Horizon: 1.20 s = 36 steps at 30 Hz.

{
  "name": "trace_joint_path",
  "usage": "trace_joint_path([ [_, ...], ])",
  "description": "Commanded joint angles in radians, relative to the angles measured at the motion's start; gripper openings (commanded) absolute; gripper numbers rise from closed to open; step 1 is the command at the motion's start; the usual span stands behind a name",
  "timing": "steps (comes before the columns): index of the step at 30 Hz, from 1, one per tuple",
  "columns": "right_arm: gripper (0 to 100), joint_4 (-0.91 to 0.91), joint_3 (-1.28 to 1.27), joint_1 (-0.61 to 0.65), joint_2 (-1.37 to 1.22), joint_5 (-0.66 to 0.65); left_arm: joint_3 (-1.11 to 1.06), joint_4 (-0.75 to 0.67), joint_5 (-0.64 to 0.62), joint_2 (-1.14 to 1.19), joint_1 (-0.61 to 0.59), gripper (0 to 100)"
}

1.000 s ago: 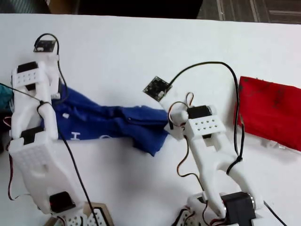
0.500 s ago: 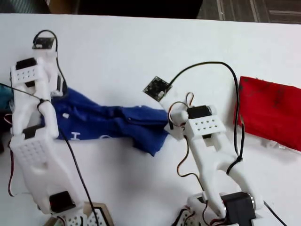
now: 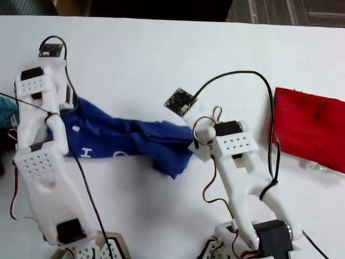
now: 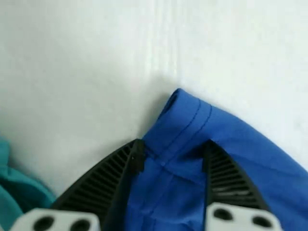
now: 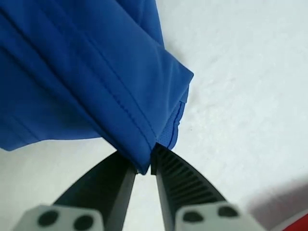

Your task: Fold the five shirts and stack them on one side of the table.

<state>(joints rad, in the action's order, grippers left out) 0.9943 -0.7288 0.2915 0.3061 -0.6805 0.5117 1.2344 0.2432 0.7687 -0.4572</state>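
**Blue shirt held at one end, opposite corner not yet gripped**
The right gripper (image 5: 144, 166) is pinched tight on a hem corner of the blue shirt (image 5: 72, 72), which lies bunched across the white table (image 3: 135, 48) between the arms. Farther off, the left gripper (image 4: 173, 154) straddles the opposite corner, jaws apart and not clamped. Recommended: close the left jaws fully on the hem, then lift both ends together, keeping clear of the folded red shirt (image 3: 312, 127).
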Motion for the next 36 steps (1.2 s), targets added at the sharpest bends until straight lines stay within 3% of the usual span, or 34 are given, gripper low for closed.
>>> trace_joint_path([
  [1,2.1,0.007,0.038,-0.007,-0.002,-0.003,0.045,-0.002,-0.003,-0.002,-0.009,22],
  [4,2.1,0.007,0.038,-0.007,-0.002,-0.003,0.047,-0.002,-0.002,-0.003,-0.008,19],
  [8,2.1,0.007,0.038,-0.007,-0.002,-0.003,0.048,-0.002,-0.008,-0.003,-0.003,1],
  [15,2.1,0.007,0.038,-0.007,-0.002,-0.003,0.070,0.021,-0.008,-0.025,0.017,3],
  [21,2.1,0.004,0.055,0.001,0.010,0.015,0.239,0.275,-0.008,-0.120,0.072,3],
  [28,2.0,0.019,0.144,0.068,0.208,0.083,0.475,0.542,-0.003,-0.230,0.118,3],
  [32,2.0,0.097,0.224,0.097,0.292,0.080,0.484,0.551,-0.003,-0.284,0.095,3],
  [36,2.0,0.159,0.325,0.050,0.337,0.078,0.435,0.552,-0.003,-0.315,0.057,3],
])
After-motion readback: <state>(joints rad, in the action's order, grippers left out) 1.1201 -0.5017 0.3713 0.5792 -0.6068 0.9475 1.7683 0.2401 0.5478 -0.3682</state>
